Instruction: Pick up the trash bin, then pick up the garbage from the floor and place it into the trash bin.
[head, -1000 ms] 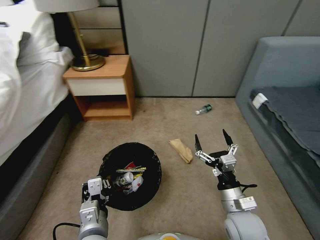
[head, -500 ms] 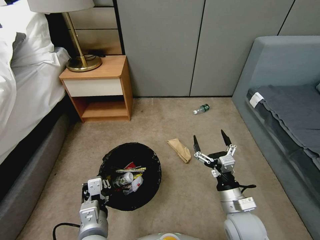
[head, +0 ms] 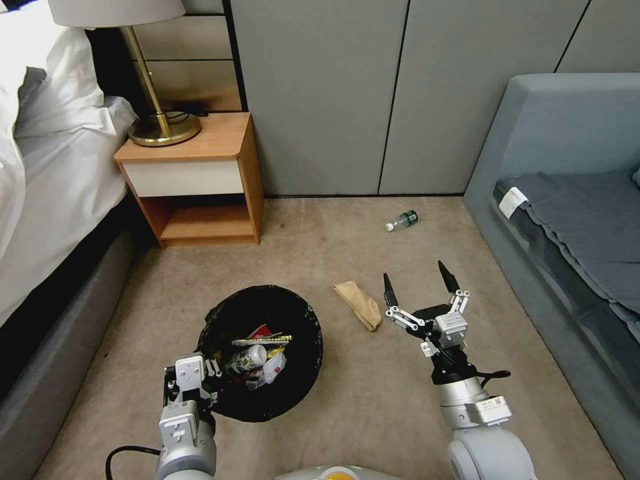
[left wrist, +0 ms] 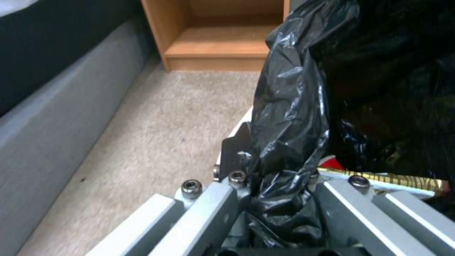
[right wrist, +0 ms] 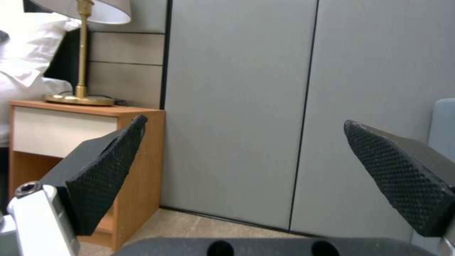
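Observation:
The trash bin [head: 293, 380], lined with a black bag, hangs low at the left with cans and wrappers inside. My left gripper [head: 205, 375] is shut on its left rim; the left wrist view shows the black bag [left wrist: 289, 142] pinched between the fingers [left wrist: 234, 153]. A brown paper bag [head: 360, 303] lies on the carpet just left of my right gripper [head: 419, 279], which is open and raised above the floor. A small green bottle [head: 403, 220] lies farther off near the wall. In the right wrist view the open fingertips [right wrist: 104, 170] frame the grey wall.
A wooden nightstand [head: 193, 180] with a brass lamp [head: 157, 113] stands at the back left beside a white bed [head: 47, 180]. A grey sofa [head: 567, 220] lines the right side. Grey wall panels [head: 373, 93] close the back. Open carpet lies between.
The camera has shifted a little, moving the whole scene leftward in the view. My right gripper has barely moved, still open. The left gripper keeps its hold on the bin.

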Robot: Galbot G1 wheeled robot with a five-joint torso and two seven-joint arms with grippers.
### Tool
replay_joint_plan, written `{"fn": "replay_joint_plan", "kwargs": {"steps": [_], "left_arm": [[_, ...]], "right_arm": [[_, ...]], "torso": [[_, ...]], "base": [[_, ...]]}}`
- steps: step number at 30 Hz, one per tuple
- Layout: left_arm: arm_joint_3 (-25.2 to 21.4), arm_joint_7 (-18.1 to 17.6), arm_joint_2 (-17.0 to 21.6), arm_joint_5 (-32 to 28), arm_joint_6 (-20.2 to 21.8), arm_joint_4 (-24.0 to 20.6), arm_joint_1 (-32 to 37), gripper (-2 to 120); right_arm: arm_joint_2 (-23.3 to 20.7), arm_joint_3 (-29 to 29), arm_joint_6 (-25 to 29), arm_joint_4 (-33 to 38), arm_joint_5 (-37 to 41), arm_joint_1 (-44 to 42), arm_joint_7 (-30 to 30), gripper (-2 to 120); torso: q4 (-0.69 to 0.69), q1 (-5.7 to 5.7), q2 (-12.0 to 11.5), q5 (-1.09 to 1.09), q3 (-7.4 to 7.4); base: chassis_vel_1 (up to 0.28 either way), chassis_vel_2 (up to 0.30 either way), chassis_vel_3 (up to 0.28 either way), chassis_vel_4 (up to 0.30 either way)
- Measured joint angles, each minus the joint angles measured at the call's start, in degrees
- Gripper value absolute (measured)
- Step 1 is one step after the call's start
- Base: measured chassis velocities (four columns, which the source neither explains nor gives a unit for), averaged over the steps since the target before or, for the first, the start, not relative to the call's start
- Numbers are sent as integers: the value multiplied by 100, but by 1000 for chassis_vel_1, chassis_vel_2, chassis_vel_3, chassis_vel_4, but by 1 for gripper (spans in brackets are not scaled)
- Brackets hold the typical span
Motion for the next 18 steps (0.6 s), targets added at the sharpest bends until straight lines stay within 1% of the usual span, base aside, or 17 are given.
{"fn": "replay_joint_plan", "kwargs": {"steps": [7,8,11,12,14,15,18], "left_arm": [[-1,-1,0,0,0,0,-1,1],[-2,-2,0,0,0,0,-2,1],[1,0,0,0,0,0,-1,1],[-2,-4,0,1,0,0,-1,1],[2,0,0,0,0,0,-1,1],[0,-1,0,0,0,0,-1,1],[-1,-2,0,1,0,0,-2,1]], "right_arm": [[4,8,49,-12,13,9,-49,100],[5,9,59,-21,17,6,-57,100],[6,12,84,-36,19,3,-75,100],[7,18,111,-45,27,7,-110,100],[8,22,154,-53,43,15,-157,100],[10,23,191,-64,62,26,-198,100],[12,24,258,-72,86,38,-275,100]], "torso": [[2,1,0,2,1],[0,1,0,-2,1],[0,1,0,4,0],[0,1,0,-2,0],[0,0,0,-2,1],[1,1,0,2,1],[1,1,0,0,1]], "base": [[-208,224,214,-224],[-213,214,188,-204],[-202,187,175,-197],[-184,175,173,-164],[-164,175,173,-164],[-129,162,158,-164],[-112,120,115,-106]]}}
